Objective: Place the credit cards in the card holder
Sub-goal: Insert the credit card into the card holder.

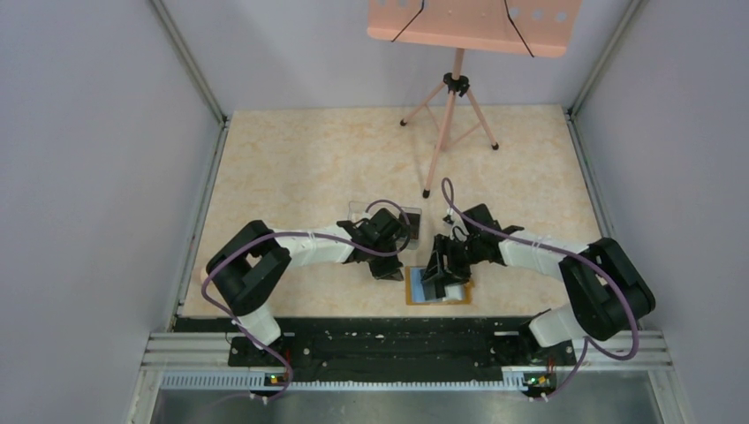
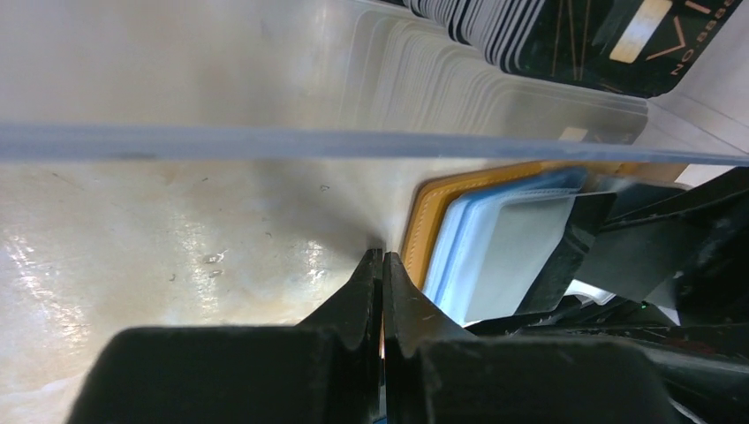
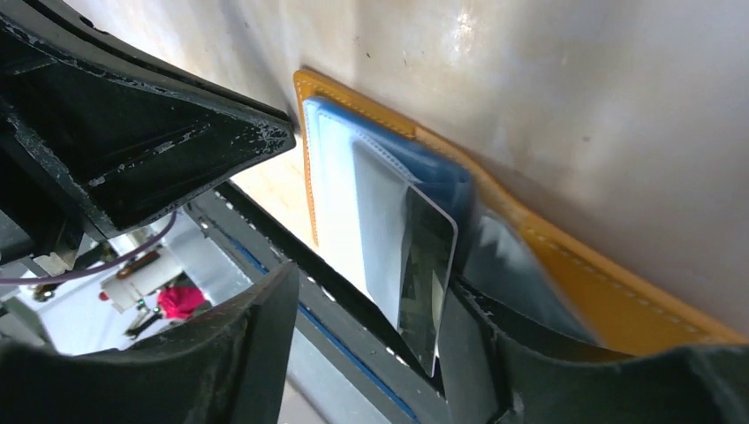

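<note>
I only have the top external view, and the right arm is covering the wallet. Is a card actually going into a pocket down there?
Observer: Yes. On the right wrist camera, a dark card stands tilted, one end in a blue-grey pocket of the open card holder, partway in.
Operator: Is the right gripper clamping it?
Observer: No. The right gripper has its jaws apart, and the card is not pinched between them.
Operator: And the left?
Observer: The left gripper is shut, pointing down at the table beside the card holder. A stack of cards sits inside the clear box.
</note>
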`<state>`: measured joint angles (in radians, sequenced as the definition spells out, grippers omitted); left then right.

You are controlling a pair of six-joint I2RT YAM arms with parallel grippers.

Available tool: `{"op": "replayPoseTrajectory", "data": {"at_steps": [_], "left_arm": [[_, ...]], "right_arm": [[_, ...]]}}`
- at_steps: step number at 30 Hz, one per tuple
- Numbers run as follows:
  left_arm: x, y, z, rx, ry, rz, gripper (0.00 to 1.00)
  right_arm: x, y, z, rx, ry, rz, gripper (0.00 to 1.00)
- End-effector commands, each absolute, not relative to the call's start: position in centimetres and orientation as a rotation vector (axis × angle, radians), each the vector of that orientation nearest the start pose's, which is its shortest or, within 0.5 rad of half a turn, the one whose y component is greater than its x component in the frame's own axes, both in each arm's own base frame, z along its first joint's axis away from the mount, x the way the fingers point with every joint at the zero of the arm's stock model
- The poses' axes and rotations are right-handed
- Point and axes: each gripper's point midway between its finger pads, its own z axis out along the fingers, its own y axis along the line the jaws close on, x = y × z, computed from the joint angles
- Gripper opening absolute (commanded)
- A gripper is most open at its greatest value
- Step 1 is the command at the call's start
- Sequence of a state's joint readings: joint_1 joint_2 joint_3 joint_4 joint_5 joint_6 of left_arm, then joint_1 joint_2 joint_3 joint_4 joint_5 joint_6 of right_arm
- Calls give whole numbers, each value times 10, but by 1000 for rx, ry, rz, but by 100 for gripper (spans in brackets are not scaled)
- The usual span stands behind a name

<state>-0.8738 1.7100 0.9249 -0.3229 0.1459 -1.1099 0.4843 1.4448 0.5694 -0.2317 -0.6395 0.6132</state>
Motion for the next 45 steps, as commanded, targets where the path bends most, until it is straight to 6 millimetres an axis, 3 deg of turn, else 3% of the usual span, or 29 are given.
{"op": "replayPoseTrajectory", "data": {"at_steps": [1, 9, 15, 18, 20, 27, 30, 33, 39, 45], "left_arm": [[178, -308, 3, -279, 2930, -610, 0], [177, -324, 6, -229, 2933, -672, 0], [175, -337, 10, -200, 2937, -711, 0], [176, -341, 11, -194, 2937, -721, 0], [177, -343, 12, -195, 2934, -730, 0], [180, -344, 17, -198, 2914, -741, 0], [180, -344, 19, -195, 2909, -745, 0], [180, -341, 19, -197, 2905, -732, 0], [180, -331, 17, -208, 2905, -661, 0], [180, -333, 12, -205, 2925, -652, 0]], "right_arm": [[172, 202, 18, -95, 2881, 871, 59], [171, 193, 1, -189, 2939, 677, 60], [180, 182, 2, -290, 2943, 464, 60], [180, 186, 2, -310, 2943, 463, 60], [179, 195, 4, -316, 2937, 525, 59], [166, 251, 13, -248, 2881, 1040, 39], [161, 258, 13, -228, 2883, 1129, 34], [160, 256, 12, -228, 2896, 1121, 38], [175, 229, 30, -302, 2867, 781, 67], [179, 215, 32, -386, 2871, 600, 72]]}}
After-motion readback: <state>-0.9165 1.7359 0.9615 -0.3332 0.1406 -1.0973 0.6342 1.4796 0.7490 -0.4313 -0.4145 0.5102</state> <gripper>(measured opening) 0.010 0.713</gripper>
